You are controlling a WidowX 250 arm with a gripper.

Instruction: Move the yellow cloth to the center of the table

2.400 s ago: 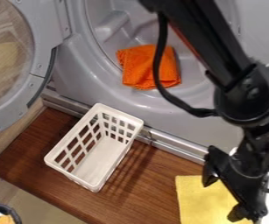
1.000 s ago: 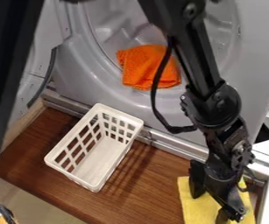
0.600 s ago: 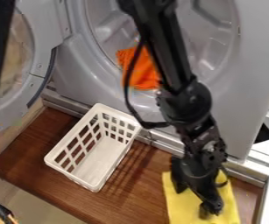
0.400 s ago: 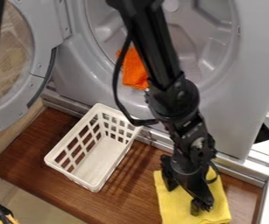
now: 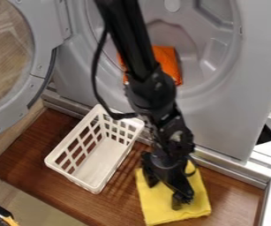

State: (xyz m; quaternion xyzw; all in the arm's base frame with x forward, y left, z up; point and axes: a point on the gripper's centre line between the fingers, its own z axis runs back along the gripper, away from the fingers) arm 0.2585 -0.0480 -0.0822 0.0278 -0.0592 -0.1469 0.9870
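Camera view: You have the gripper over the yellow cloth, on the wooden surface in front of the grey laundry machine.

Gripper: Fingers spread apart and angled down onto the cloth, one near its left edge, the other further in towards the lower right. No fold is seen pinched between them; hold judged to be by pressure alone.

Yellow cloth: Lies mostly flat, to the right of the white plastic basket, near it but apart. Its lower edge is slightly uneven. Position judged close to the middle, yet somewhat to the right.

Basket: Upright, with no cloth between it and the gripper's nearer finger. Should you push the cloth much further left, its edge could ride against the basket or ruck up beneath it, or the finger could knock the basket askew.

Finger pressure: Too light, and you may slide over the fabric and leave it behind; too heavy, and the cloth may bunch or the tips may scrape the wood.

Arm cable: The black cable loops over the basket's upper corner in this view. Contact cannot be confirmed; a low swing could snag the rim.

Orange cloth: The orange cloth sits in the machine's opening, partly behind the arm; no part of this task.
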